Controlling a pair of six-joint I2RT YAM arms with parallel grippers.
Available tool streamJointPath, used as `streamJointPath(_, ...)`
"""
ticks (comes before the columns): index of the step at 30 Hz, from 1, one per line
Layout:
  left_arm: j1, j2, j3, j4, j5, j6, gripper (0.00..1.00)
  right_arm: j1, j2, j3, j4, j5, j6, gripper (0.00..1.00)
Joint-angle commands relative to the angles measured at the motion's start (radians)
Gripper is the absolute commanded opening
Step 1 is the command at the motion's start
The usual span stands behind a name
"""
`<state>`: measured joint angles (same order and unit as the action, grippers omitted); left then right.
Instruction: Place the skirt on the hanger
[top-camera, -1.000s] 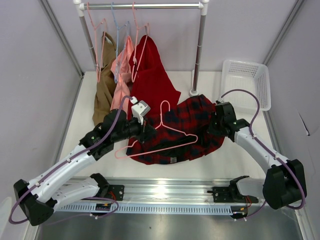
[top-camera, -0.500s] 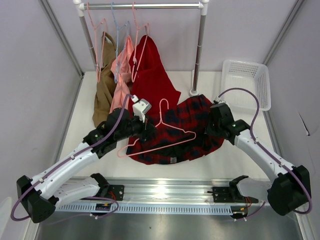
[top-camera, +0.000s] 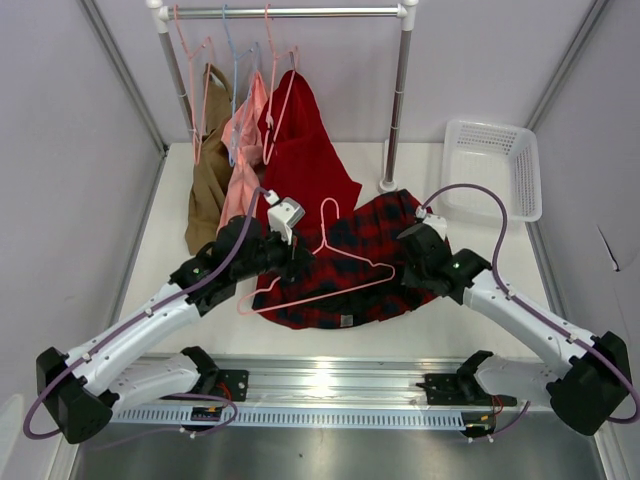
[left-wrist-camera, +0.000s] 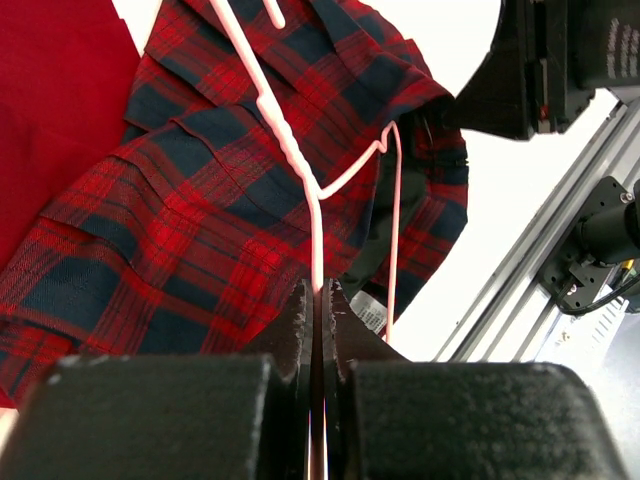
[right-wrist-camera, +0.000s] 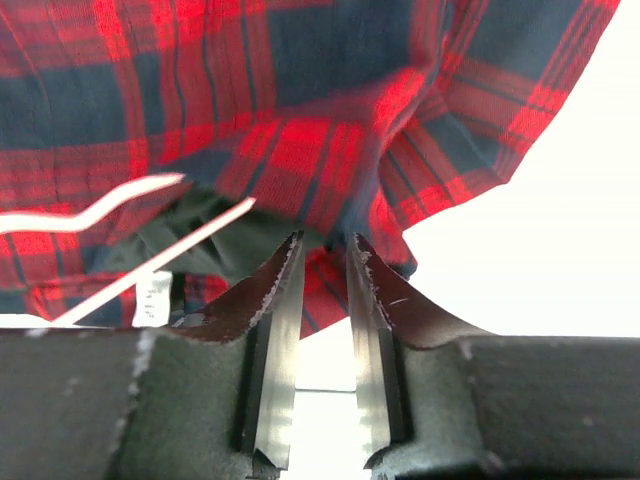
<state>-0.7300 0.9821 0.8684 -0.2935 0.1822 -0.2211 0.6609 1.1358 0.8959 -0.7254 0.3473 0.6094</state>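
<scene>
On the table: the skirt (top-camera: 350, 262) lies spread out in the middle, between the two arms.
Hanger: the hanger (left-wrist-camera: 283, 130) is held up over the skirt. Its right end seems to poke into the skirt's dark inside.
Left gripper: the left gripper (left-wrist-camera: 318, 290) is squeezed tight on the hanger's thin wire.
Right gripper: the right gripper (right-wrist-camera: 322, 245) has its jaws a little apart, right at the skirt's right edge. No cloth looks pinched.
Skirt feel: I think soft, light and floppy, so it will sag when lifted.
Hanger feel: thin, stiff, maybe slippery.
Where to grab: I think one layer of the skirt's right edge, close to the hanger's end.
</scene>
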Motion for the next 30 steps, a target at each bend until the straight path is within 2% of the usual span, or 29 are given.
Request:
streamJointPath(1,0.006,0.006,-0.002,0.062,0.008,-0.018,0.00,0.031,-0.033,0.046,-0.052,0.101,0.052,0.29)
streamJointPath(9,0.004,0.041,0.018,0.073,0.014,-0.023,0.00,0.063,-0.080,0.026,-0.092,0.131,0.113,0.30)
streamJointPath(12,0.004,0.044,0.017,0.076,0.017,-0.021,0.00,0.069,-0.085,-0.003,-0.050,0.107,0.081,0.33)
streamJointPath(19,0.006,0.040,0.011,0.070,0.017,-0.020,0.00,0.046,0.027,0.000,0.037,0.033,0.038,0.29)
streamJointPath(30,0.004,0.035,0.007,0.060,0.023,-0.014,0.00,-0.119,0.114,-0.005,0.087,-0.016,-0.046,0.27)
